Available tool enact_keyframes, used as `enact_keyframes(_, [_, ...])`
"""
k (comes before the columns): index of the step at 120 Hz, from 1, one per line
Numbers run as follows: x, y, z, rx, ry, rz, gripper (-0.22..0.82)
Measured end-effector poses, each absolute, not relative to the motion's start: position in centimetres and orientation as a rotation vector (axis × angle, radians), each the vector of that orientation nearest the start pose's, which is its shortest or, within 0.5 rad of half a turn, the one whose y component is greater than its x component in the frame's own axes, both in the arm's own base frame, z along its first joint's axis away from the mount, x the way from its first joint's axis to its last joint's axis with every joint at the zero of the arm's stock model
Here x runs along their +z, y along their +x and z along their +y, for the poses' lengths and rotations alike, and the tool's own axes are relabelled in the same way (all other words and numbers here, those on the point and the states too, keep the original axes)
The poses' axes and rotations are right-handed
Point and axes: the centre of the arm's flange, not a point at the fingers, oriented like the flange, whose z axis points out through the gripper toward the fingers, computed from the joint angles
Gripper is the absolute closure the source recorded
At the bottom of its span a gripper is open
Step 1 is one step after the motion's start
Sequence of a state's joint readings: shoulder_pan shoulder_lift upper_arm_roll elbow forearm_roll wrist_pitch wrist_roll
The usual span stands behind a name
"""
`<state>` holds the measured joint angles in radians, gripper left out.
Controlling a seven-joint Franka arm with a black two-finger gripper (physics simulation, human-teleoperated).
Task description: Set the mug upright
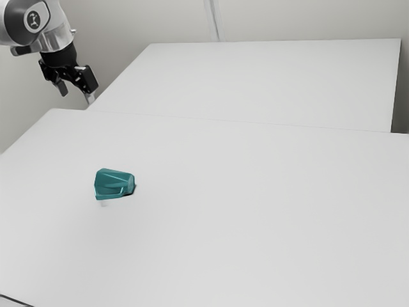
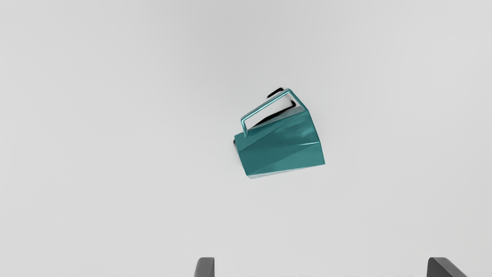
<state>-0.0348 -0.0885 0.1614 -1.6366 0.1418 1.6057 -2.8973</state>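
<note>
At the upper left of the exterior view, my black gripper (image 1: 77, 96) is raised, well apart from the mug. A teal faceted mug (image 1: 114, 184) lies on its side on the white table, its narrower end toward the exterior view's right. Seen from my hand, the mug (image 2: 282, 144) shows its side and its thin angular handle (image 2: 265, 104), which sticks out sideways from the body. The fingers of my gripper (image 2: 321, 267) stand wide apart with nothing between them. The inside of the mug is hidden.
The white table (image 1: 255, 211) carries the mug. Behind it in the exterior view is another white surface (image 1: 268, 80), with a pale wall beyond. A short dark line crosses the exterior view's lower left corner.
</note>
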Motion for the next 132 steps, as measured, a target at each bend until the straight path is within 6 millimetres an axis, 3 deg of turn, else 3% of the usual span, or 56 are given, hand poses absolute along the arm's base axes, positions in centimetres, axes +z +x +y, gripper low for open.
enact_keyframes(22, [64.0, 51.0, 8.7, 0.197, 0.182, 3.109, 0.00])
enact_keyframes(40, [62.5, 49.5, 10.5, 0.161, 0.127, 3.140, 0.00])
enact_keyframes(58, [57.7, 47.7, 15.0, -0.103, -0.085, 3.184, 0.00])
enact_keyframes(75, [53.4, 46.0, 18.2, -0.315, -0.270, 3.186, 0.00])
enact_keyframes(95, [48.1, 43.8, 20.1, -0.508, -0.449, 3.174, 0.00])
enact_keyframes(110, [45.7, 42.9, 21.0, -0.594, -0.547, 3.143, 0.00])
enact_keyframes(132, [42.2, 43.5, 22.9, -0.671, -0.678, 3.084, 0.00])
